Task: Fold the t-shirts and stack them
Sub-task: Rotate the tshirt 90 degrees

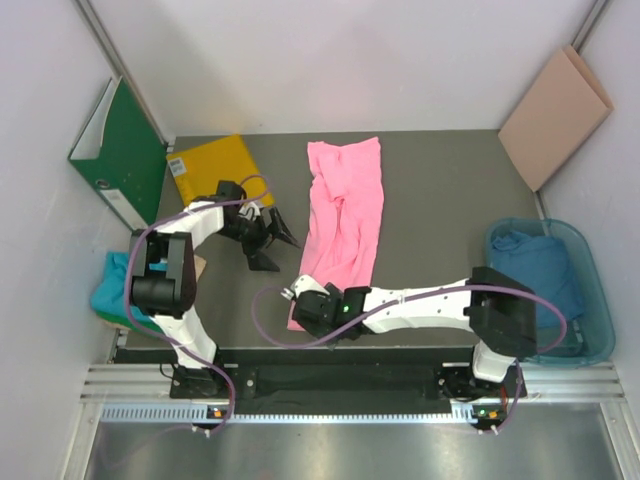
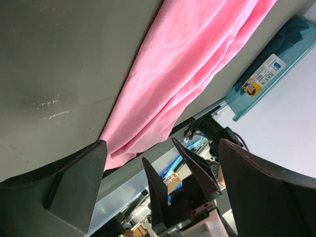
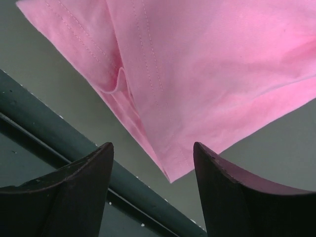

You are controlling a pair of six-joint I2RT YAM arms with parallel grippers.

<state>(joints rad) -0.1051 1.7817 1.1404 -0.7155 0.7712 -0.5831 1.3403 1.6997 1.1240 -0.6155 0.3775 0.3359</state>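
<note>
The counter (image 1: 430, 200) is a dark grey matte sheet, enclosed by white walls (image 1: 330, 60) at the far, left and right edges. An aluminium rail (image 1: 330, 380) runs along the near edge and carries both arm bases.

The pink shirt (image 1: 345, 215) is laid as a long, wrinkled strip near the centre. It runs from close to the far edge, on a slight diagonal, to the near edge left of centre. In the left wrist view its length (image 2: 187, 64) is seen stretched flat on the surface.

The left fingers (image 1: 275, 245) are held apart above bare counter, just beside the left side of the pink shirt; nothing is gripped. The right fingers (image 1: 300, 308) are also spread, with nothing between them, and are positioned over the near end of the shirt. In the right wrist view a hemmed corner (image 3: 170, 168) is seen lying between them on the counter.

A yellow sheet (image 1: 210, 165) is placed flat at the far-left corner. A green binder (image 1: 125, 150) is leaned against the left wall. A tan board (image 1: 555, 100) is leaned at the far-right corner.

A teal shirt (image 1: 108, 290) is bunched off the left edge, near the near-left corner. A translucent basin (image 1: 595, 320) is set off the right edge, near the near-right corner, and is loaded with blue cloth (image 1: 540, 265).
</note>
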